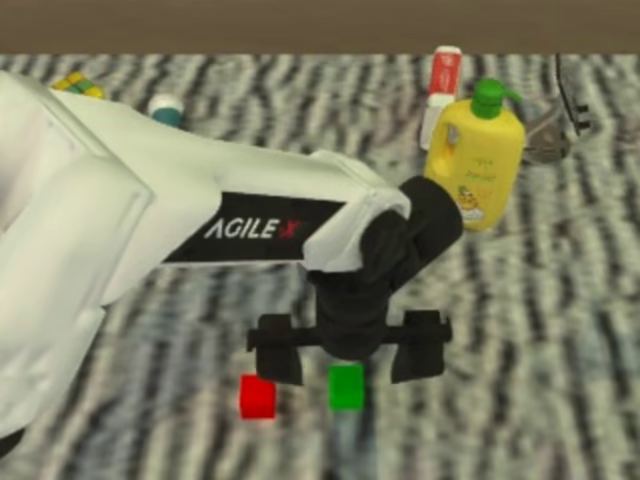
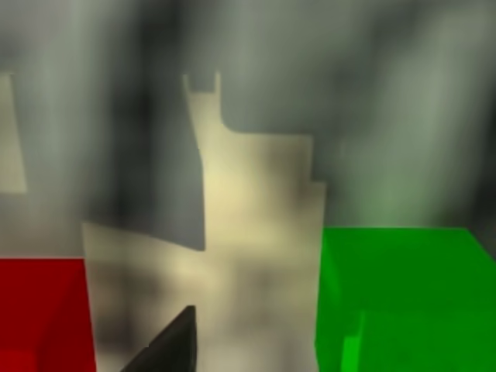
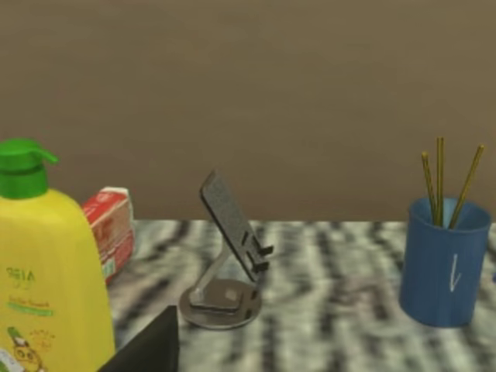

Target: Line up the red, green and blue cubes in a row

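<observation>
Left gripper (image 1: 348, 352) spread wide, released, poised above green cube (image 1: 346, 386); red cube (image 1: 257, 396) just beside, apart. Right gripper barely seen.

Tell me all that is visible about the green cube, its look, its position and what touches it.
The green cube is small, plain, bright green and looks glossy. It sits flat on the striped grey table, near the front at about the middle, beside the red cube, with a gap between them. The open left gripper hangs just above it, fingers spread wide to either side. Nothing seems to touch it except the table. The left wrist view shows two of its faces.
</observation>
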Robot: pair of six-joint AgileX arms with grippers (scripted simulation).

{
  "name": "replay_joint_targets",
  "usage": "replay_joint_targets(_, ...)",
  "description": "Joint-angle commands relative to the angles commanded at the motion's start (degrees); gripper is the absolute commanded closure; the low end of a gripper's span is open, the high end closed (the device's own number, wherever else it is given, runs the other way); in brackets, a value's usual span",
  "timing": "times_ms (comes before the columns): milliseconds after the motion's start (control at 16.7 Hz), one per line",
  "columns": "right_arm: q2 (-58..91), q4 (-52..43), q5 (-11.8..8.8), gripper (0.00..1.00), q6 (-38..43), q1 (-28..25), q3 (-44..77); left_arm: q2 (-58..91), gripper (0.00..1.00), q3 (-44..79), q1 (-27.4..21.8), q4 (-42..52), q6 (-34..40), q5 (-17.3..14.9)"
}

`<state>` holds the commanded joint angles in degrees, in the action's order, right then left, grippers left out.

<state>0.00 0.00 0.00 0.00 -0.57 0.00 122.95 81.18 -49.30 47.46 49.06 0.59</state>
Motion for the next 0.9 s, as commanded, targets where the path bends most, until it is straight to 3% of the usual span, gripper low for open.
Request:
replay_joint_targets(360,0.0,0.0,0.0,0.0,0.0,0.0,0.0,-0.4,0.0,0.8,0.1,1.0,0.1,0.0)
replay_joint_targets(660,0.0,0.0,0.0,0.0,0.0,0.0,0.0,-4.3,0.0,6.5,0.8,11.4,0.4,0.0)
replay_joint_targets(900,0.0,0.0,0.0,0.0,0.0,0.0,0.0,-5.8,0.0,8.1,1.0,13.8,0.3,0.0)
